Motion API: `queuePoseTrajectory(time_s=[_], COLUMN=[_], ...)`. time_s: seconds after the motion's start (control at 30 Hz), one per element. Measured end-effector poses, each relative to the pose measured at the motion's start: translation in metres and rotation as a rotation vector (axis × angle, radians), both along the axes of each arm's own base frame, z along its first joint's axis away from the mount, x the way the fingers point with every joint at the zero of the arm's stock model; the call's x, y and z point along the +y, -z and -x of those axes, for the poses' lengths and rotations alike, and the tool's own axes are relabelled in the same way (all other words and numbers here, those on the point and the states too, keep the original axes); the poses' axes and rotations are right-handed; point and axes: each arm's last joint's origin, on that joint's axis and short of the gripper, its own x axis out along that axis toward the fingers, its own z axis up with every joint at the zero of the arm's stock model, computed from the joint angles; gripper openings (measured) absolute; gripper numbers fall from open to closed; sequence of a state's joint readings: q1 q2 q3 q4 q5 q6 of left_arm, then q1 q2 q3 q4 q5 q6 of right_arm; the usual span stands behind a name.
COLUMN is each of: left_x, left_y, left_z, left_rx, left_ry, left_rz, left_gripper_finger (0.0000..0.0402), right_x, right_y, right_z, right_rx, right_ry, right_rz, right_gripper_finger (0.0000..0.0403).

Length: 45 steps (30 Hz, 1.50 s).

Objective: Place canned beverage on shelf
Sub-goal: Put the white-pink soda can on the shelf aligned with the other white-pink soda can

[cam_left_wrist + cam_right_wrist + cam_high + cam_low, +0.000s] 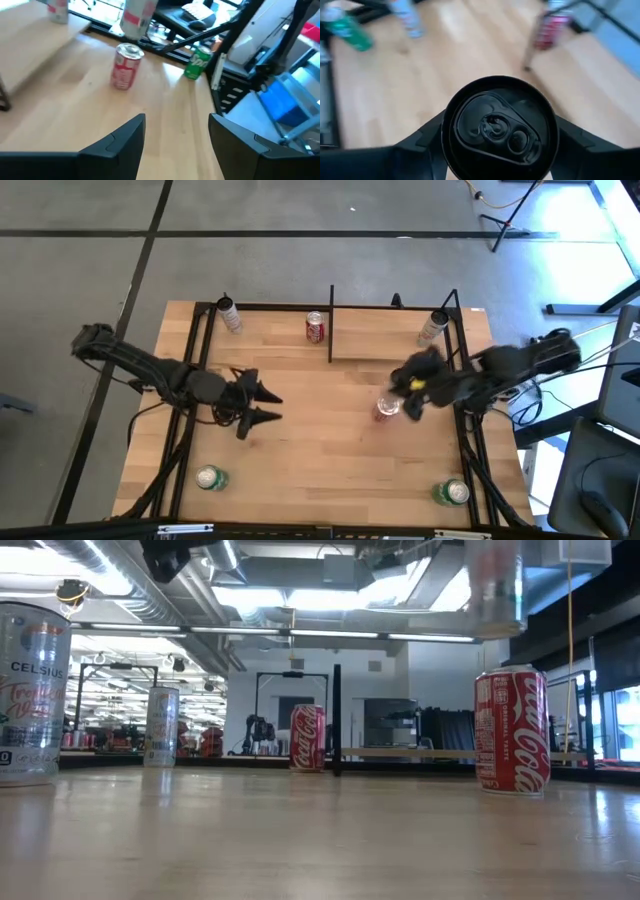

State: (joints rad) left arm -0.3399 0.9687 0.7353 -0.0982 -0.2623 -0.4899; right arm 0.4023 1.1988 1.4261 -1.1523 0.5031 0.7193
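Note:
My right gripper [412, 380] hangs over the table's right half, shut on a pale can with a black top [497, 125]. The can shows lifted high in the low view [495, 580]. Below it a red cola can [387, 408] stands on its base on the table. The shelf [395, 348], a light board framed by black rods, lies at the far right. A tall silver can [432, 327] stands on it. My left gripper [265, 405] moves open over the table's left half, pointing toward the right edge, with nothing between its fingers [125, 145]. My right gripper pinches the can's upper wall just under the rim [446, 142] between its two fingers [420, 147], one on each side. The fingers slant down from the table's right side. The can hangs upright, lifted clear of the table.
A second red can [316, 327] stands at the far middle, left of the black divider rod [331, 325]. A silver can [230, 315] stands at the far left. Green cans stand at the near left [210, 477] and near right [452, 492]. Black rails run along both sides.

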Motion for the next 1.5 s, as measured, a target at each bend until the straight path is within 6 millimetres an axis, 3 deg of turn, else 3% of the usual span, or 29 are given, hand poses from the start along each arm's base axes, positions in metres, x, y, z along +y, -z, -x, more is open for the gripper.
queuePoseTrajectory(time_s=[0.13, 0.3, 0.63, 0.77, 1.0, 1.17, 1.33, 1.5], left_x=[0.010, 0.018, 0.032, 0.041, 0.055, 0.060, 0.060, 0.060], left_y=[-0.009, -0.009, 0.001, -0.001, -0.001, -0.001, 0.000, 0.000], left_z=[-0.001, -0.007, -0.025, -0.027, -0.028, -0.029, -0.029, -0.029], left_rx=[-0.078, -0.094, -0.085, -0.111, -0.107, -0.097, -0.088, -0.084], left_ry=[-0.068, -0.141, -0.289, -0.347, -0.395, -0.335, -0.261, -0.237], left_rz=[0.011, -0.030, -0.050, -0.048, -0.050, -0.074, -0.124, -0.181], left_gripper_finger=[0.0211, 0.0211, 0.0211, 0.0211, 0.0211, 0.0211, 0.0211, 0.0211], right_x=[-0.019, -0.040, -0.067, -0.073, -0.082, -0.097, -0.117, -0.134], right_y=[-0.003, 0.011, 0.048, 0.056, 0.071, 0.083, 0.087, 0.084], right_z=[0.041, 0.089, 0.131, 0.134, 0.116, 0.100, 0.096, 0.088], right_rx=[-0.001, 0.007, -0.010, 0.005, 0.042, 0.088, 0.169, 0.115], right_ry=[0.106, 0.182, 0.256, 0.303, 0.404, 0.473, 0.562, 0.534], right_rz=[0.007, 0.001, 0.059, 0.102, 0.105, 0.077, 0.068, 0.055], right_gripper_finger=[0.0226, 0.0226, 0.0226, 0.0226, 0.0226, 0.0226, 0.0226, 0.0226])
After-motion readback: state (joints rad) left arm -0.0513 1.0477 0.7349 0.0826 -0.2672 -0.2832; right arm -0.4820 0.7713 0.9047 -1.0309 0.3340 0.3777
